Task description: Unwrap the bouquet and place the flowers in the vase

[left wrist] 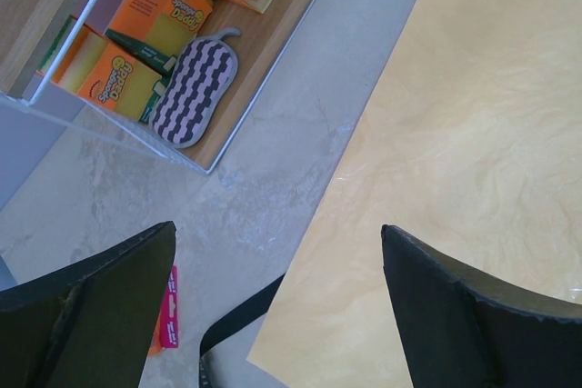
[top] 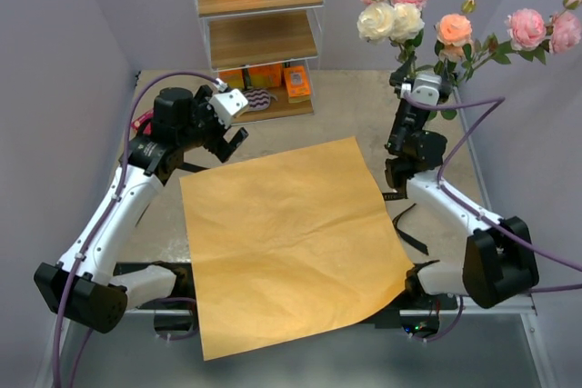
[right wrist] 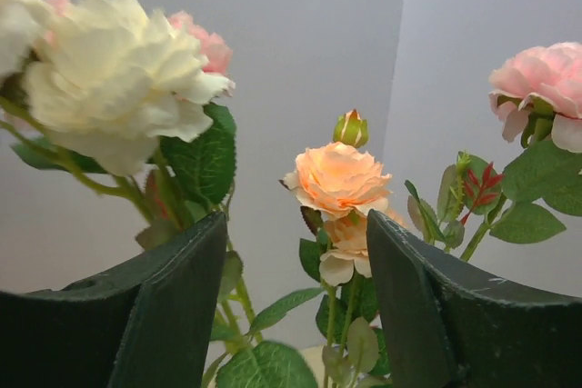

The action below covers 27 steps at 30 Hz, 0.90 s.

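Note:
The flowers (top: 409, 15) stand upright at the back right, with pink, cream and peach heads on green stems. My right gripper (top: 418, 88) is at their stems, pointing up. In the right wrist view my right gripper (right wrist: 296, 224) is open, with leafy stems and a peach rose (right wrist: 338, 177) just beyond the fingers. The vase is hidden behind that gripper. The orange paper sheet (top: 291, 233) lies flat and unwrapped on the table. A black ribbon (top: 405, 224) lies by its right edge. My left gripper (top: 232, 143) hovers open over the sheet's far left corner (left wrist: 300, 333), holding nothing.
A clear shelf unit (top: 259, 38) stands at the back with orange boxes (left wrist: 136, 52) and a striped pad (left wrist: 194, 88). A black strip (left wrist: 238, 317) and a pink tag (left wrist: 168, 306) lie on the table beside the paper's corner. Grey walls close in on both sides.

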### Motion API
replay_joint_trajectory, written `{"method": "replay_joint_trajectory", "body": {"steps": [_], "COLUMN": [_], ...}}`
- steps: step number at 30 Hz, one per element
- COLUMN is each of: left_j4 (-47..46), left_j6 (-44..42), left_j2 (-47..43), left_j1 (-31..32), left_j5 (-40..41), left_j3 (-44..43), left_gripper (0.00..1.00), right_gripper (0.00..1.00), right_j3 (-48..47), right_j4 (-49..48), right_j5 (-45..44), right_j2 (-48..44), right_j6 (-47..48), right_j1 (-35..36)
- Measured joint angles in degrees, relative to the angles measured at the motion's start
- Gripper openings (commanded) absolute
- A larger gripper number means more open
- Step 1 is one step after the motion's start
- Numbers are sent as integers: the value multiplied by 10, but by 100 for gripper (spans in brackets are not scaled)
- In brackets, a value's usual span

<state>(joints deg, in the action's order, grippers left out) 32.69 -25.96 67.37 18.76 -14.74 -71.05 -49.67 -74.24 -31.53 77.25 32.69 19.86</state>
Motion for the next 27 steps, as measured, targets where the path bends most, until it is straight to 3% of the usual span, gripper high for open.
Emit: {"method": "replay_joint_trajectory", "body": {"steps": [3,6,12,18,27], "left_j4": [0,0,0,3,20], "left_j6": [8,16,40,70,99], "left_j2": [-4,-8,-20,-24,-57], "left_j1": [0,0,0,0,0], "left_j5": [0,-1,0,0,1], "left_j3": [0,0,0,0,17], "left_gripper": [100,99,100,100,99], "right_gripper": [75,99,99,99,99], "right_j3": [22,39,7,-64,-41], "right_j4": [1,16,273,603,863], "right_j5": [-16,-37,-45,56,136], "right_j2": [-45,-105,-252,-323,-366], "right_j6": [5,-5,-129,-321,-423], "right_j1": [42,77,94,94,95]}}
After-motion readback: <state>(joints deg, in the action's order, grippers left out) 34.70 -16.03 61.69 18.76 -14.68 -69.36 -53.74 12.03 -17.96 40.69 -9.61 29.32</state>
